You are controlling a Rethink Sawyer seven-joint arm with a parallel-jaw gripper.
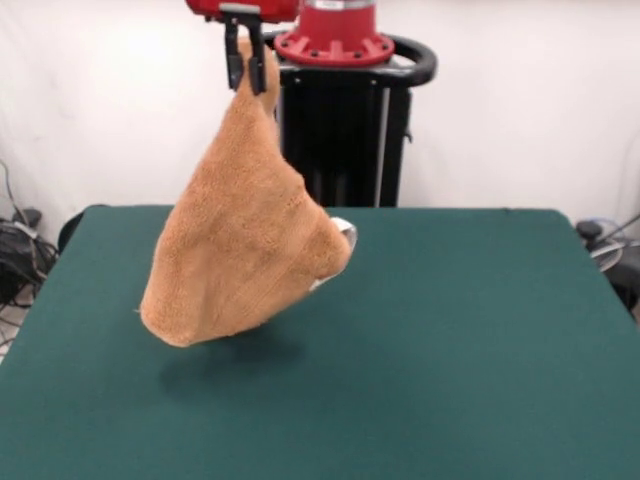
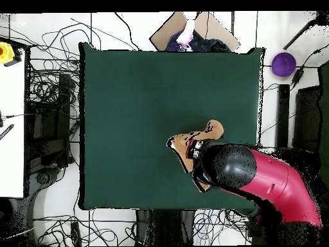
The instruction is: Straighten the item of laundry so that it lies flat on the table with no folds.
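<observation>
Gripper (image 1: pixel 245 72) first: you can see its two dark fingers (image 1: pixel 232 62) pinched onto the top tip of the towel (image 1: pixel 240 250), high above the table near the far edge in the front view.

Then, by size:

- Your table (image 1: pixel 480 340) is a broad dark green surface. Its near corners are cut off at the bottom of the front view; overhead, all four edges show.
- Look at the arm (image 2: pixel 270 180) overhead: its red and black bulk comes in over the table's robot-side edge, toward the right corner, and covers most of the cloth. In the front view only a red strip of it shows at the top edge.
- Behind the far edge stands the black pedestal (image 1: pixel 345 140), partly hidden by the hanging cloth.
- You have the towel off the surface altogether: it hangs bunched, narrow at the top and widening to a rounded lump below, with its shadow on the green beneath it. Its long axis runs nearly upright, the lower end leaning toward the table's left edge as the front view shows it. Overhead you get only a few orange scraps poking out beside the arm.
- A small white tag (image 1: pixel 343 232) peeks out at the cloth's right side; what is on it is too small to read.
</observation>
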